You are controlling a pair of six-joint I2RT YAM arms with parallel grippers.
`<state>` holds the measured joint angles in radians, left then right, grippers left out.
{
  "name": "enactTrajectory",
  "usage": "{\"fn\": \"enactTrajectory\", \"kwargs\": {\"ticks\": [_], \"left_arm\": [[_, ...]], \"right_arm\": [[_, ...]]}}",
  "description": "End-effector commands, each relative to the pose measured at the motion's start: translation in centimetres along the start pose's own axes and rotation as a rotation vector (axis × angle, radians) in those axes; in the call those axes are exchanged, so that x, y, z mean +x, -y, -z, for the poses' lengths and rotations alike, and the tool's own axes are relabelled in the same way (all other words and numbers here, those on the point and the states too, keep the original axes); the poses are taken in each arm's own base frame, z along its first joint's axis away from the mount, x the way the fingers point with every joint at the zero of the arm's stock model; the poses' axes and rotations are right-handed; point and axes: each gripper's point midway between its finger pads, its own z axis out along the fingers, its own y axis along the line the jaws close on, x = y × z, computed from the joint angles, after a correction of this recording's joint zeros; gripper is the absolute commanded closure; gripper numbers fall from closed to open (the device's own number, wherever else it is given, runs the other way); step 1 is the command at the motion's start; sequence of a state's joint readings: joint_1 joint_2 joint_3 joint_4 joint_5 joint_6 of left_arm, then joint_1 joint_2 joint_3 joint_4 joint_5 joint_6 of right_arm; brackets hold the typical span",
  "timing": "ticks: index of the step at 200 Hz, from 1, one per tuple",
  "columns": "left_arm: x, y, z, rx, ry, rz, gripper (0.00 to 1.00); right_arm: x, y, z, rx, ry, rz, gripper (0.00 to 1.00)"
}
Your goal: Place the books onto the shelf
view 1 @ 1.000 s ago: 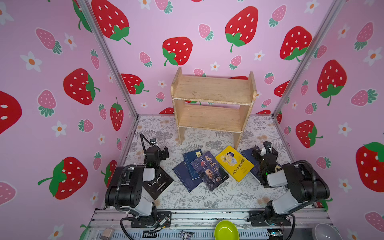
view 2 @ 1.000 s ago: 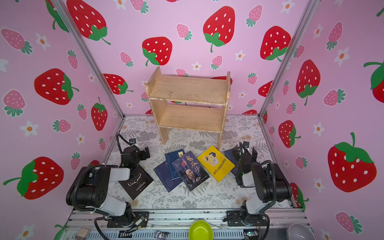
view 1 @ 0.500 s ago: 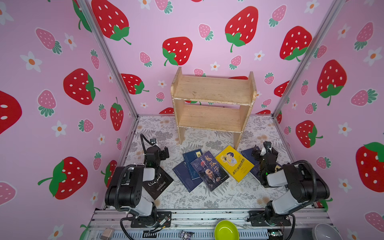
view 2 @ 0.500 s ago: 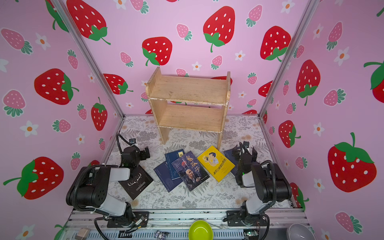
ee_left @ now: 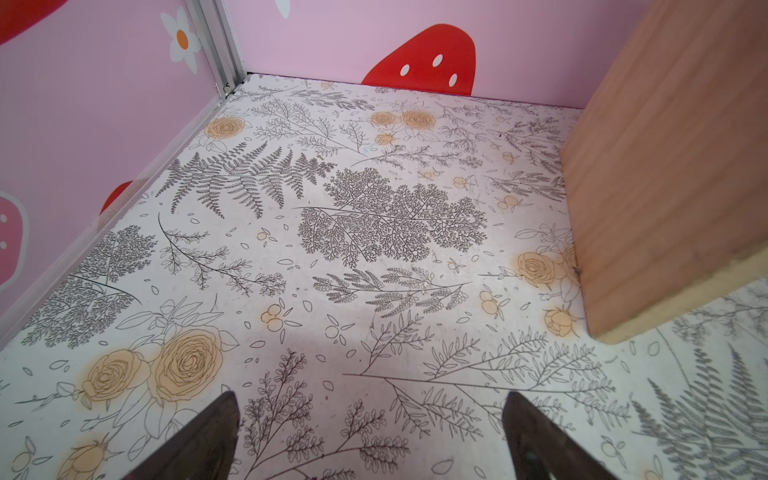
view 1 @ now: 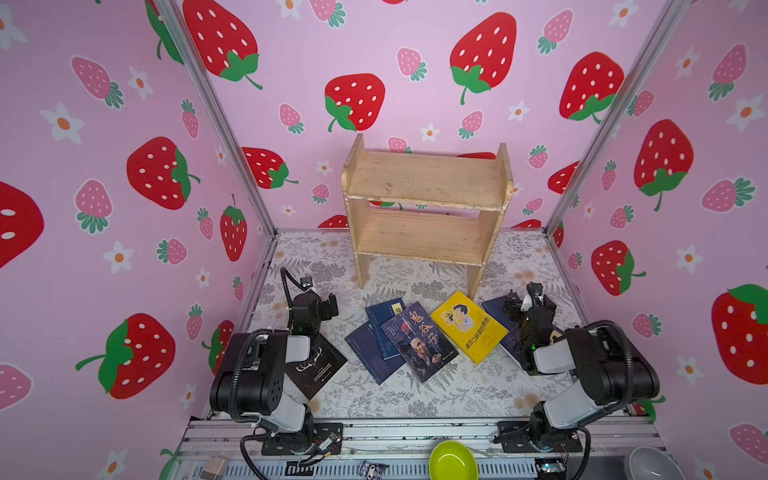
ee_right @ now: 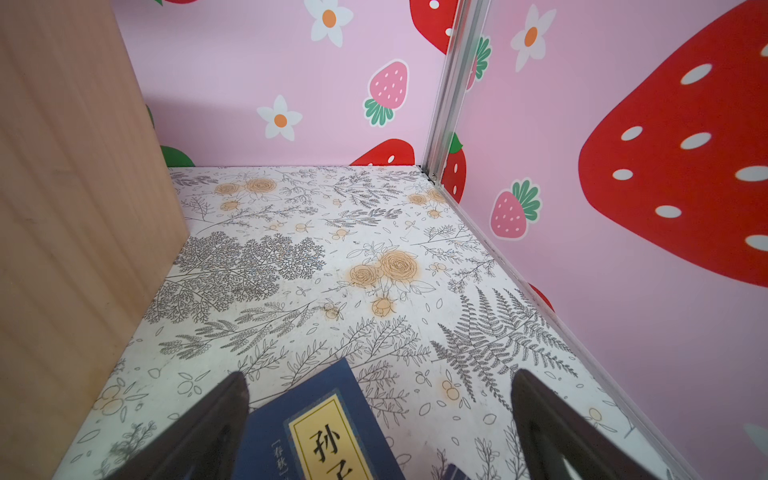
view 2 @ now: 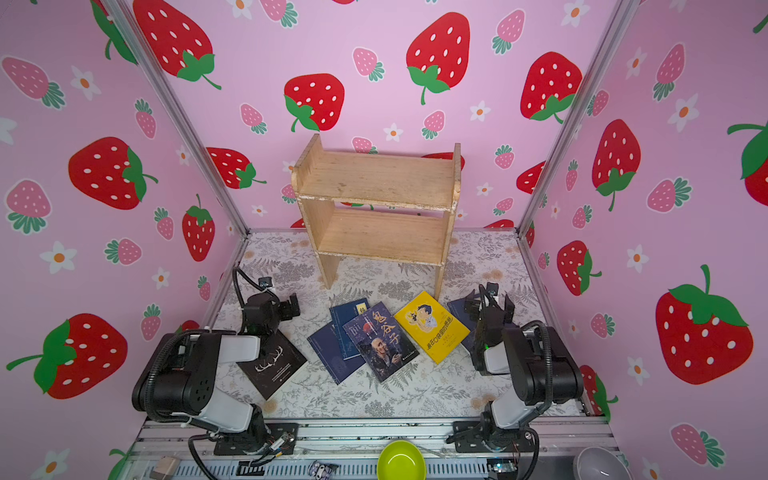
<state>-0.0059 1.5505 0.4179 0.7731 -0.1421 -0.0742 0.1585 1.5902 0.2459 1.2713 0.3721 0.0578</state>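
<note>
Nothing shelved yet: the shelf [view 1: 424, 183] is seen bare; the books [view 1: 419, 340] are scattered flat on the mat [view 1: 436, 395] before it. Left gripper [ee_left: 372, 399] and right gripper [ee_right: 379, 374] are held wide open, empty.

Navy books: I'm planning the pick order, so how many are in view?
4. Leftmost navy book lies under a second, both overlapped by the purple book. A third and fourth sit beside the yellow book, partly under the right arm, which may hide more.
</note>
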Motion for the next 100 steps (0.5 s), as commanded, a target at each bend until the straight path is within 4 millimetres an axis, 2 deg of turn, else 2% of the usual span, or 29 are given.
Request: {"fn": "enactTrajectory", "kwargs": {"ticks": [1,46,58,74,76,80,92,100], "left_arm": [[-1.6,0.0,-0.2,-0.008,0.037,-0.013,0.01],[-1.6,0.1,-0.1,-0.007,0.040,-0.013,0.01],[-2.2,0.1,-0.1,-0.010,0.030,-0.015,0.01],[-4.6,-0.3,0.3,-0.052,-0.052,-0.026,0.01],[-4.9,-0.4,0.4,-0.058,-0.069,-0.029,0.01],[-5.5,-0.5,0.6,-0.066,-0.092,-0.034,0.01],[-7.2,-0.3,1.4,-0.061,-0.130,-0.041,0.01],[-8.3,0.2,2.0,-0.042,-0.137,-0.035,0.01]], "right_arm": [[-1.1,0.3,0.1,0.007,0.040,-0.011,0.00],[-1.2,0.3,0.1,0.007,0.042,-0.012,0.00],[-1.5,0.4,0.0,0.010,0.046,-0.013,0.00],[-2.0,-0.1,-0.8,0.002,-0.003,0.010,0.00],[-2.5,0.0,-1.1,0.008,-0.004,0.006,0.00],[-1.7,0.1,-1.4,0.021,-0.070,0.018,0.00],[-2.5,0.9,-2.4,0.088,-0.154,-0.002,0.00],[-3.3,0.8,-2.4,0.083,-0.157,0.000,0.00]]}}
